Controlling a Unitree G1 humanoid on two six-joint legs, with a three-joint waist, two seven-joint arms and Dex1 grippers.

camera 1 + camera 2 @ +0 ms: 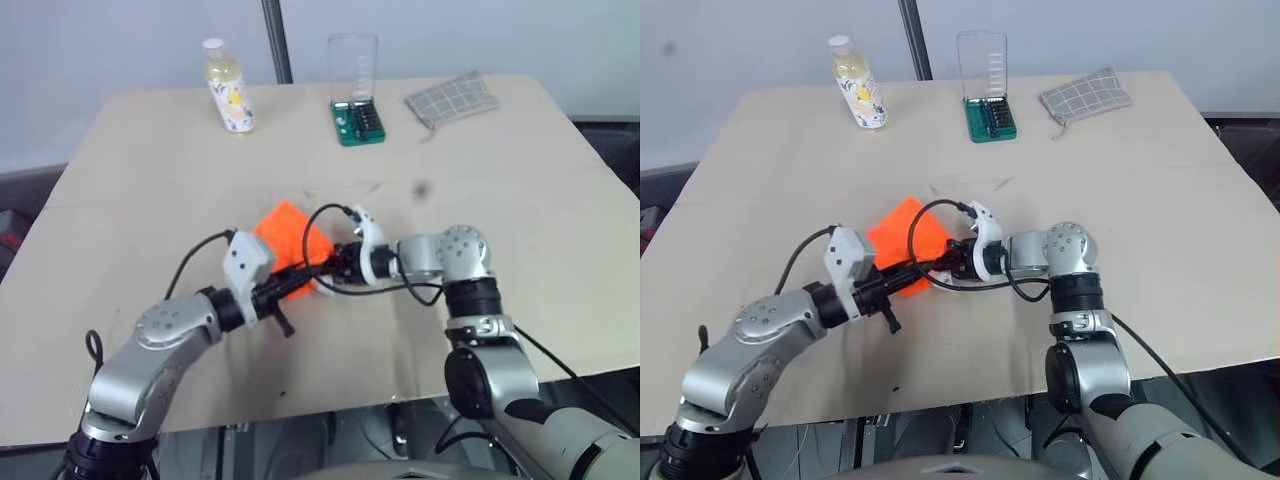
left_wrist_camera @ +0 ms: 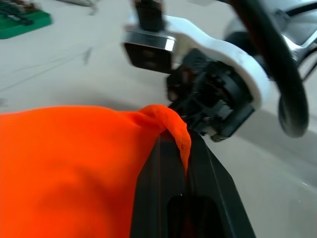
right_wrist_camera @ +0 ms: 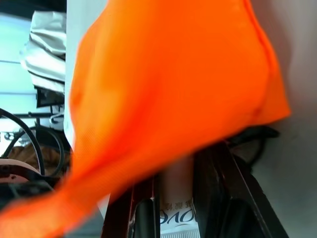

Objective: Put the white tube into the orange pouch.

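From the head views, the orange pouch [image 1: 290, 235] hangs above the middle of the table [image 1: 520, 200], its lower edge pinched by the left gripper [image 1: 300, 280], which comes in from seven o'clock. The right gripper [image 1: 330, 265] meets it from three o'clock, touching the pouch edge.

In the left wrist view, the left fingers [image 2: 163, 188] are pressed together on a fold of orange fabric.

In the right wrist view, the white tube [image 3: 178, 198] sits clamped between the right fingers [image 3: 218, 198], its far end hidden under the pouch at twelve o'clock.
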